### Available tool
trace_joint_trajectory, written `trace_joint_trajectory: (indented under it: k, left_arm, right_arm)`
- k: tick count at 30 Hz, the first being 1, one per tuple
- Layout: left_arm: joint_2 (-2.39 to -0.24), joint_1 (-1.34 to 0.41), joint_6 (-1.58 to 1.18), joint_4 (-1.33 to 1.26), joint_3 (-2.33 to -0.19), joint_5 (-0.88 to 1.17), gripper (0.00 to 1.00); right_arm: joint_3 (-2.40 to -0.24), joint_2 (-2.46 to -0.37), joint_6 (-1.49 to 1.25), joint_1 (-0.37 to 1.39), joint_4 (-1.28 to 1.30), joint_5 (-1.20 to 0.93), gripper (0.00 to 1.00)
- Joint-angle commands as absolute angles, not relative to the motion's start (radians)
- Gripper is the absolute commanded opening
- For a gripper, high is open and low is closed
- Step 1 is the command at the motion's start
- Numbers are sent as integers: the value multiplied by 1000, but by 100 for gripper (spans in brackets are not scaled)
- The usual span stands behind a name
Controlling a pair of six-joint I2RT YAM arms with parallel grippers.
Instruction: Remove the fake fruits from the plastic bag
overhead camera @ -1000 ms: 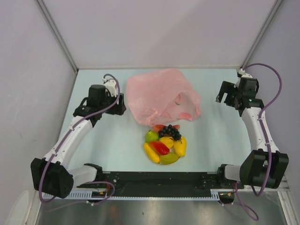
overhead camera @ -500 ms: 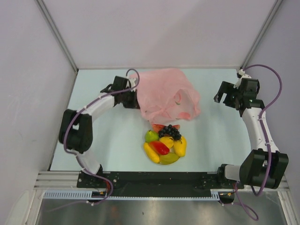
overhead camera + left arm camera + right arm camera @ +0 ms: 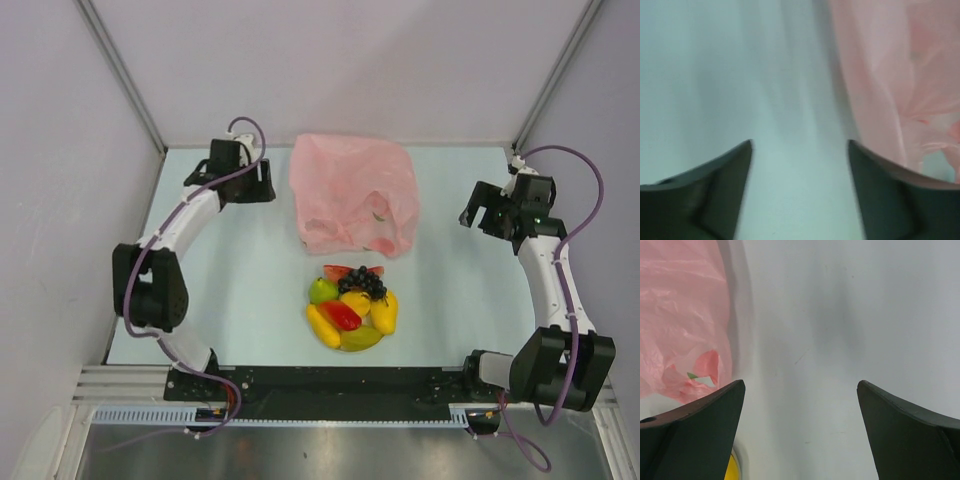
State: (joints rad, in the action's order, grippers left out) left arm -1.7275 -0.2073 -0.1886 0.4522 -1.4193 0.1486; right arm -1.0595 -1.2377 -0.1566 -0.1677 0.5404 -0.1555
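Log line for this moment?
plastic bag: lying crumpled | fake fruits: heaped in front, outside it | left hand: open, empty | right hand: open, empty

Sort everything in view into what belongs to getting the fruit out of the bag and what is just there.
Belongs to the job:
- fake fruits, heaped in front of the bag
- plastic bag, pink and crumpled
- left gripper, open beside the bag
- right gripper, open over bare table

Just there:
- table
- purple cables on the arms
- enclosure walls
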Motion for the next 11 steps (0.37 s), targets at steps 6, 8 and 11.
trace_joint_trajectory:
  k: [6,8,11]
  left_arm:
    - [-1367,-163,-57,430,-1231,-24,100]
    - [-1336,-163,-51,413,-1207,-58,100]
    - [-1325,-163,-48,410,-1193,-72,100]
  right_arm:
    - [-1055,-1232,-159,-173,581,-55,100]
    - [-1057,-1256,-166,-173,554,-69,100]
    - [-1057,-1279,-164,-164,497,-97,100]
